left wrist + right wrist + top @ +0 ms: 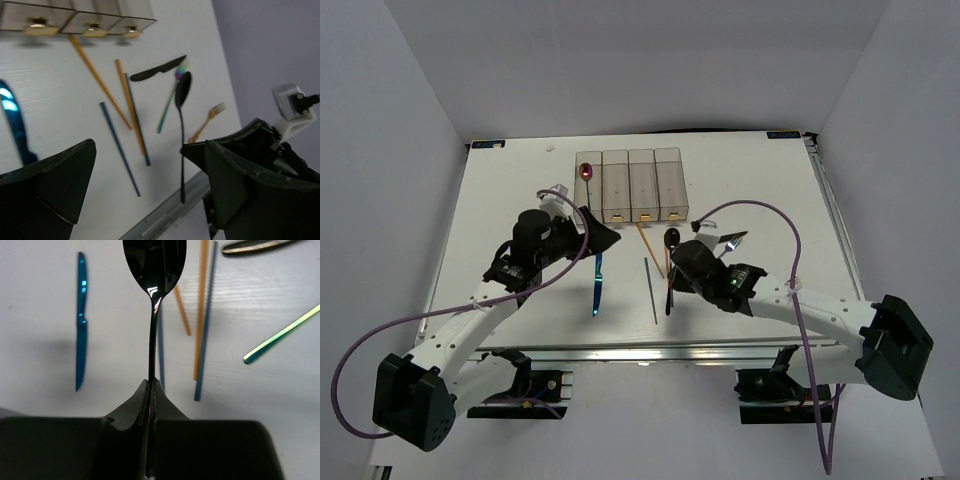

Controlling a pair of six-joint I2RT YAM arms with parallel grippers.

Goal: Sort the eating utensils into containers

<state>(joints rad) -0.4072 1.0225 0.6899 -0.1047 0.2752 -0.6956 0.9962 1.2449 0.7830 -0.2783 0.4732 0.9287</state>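
Observation:
A black spoon (155, 265) is pinched by its handle in my right gripper (151, 385), which is shut on it; the bowl points away from the jaws. From the top view this spoon (672, 238) hangs above the table in front of the containers (630, 185), with the right gripper (672, 282) on its handle. A red spoon (585, 172) lies in the leftmost bin. My left gripper (601, 233) hovers open and empty near that bin, above a blue knife (597, 285). In the left wrist view the left gripper (145, 175) stands wide open.
Orange chopsticks (97, 80) and dark chopsticks (120, 150) lie in front of the bins. A black knife (157, 69), an iridescent utensil (280, 335) and a gold fork (210, 117) lie to the right. The table's metal front edge (650, 350) runs below.

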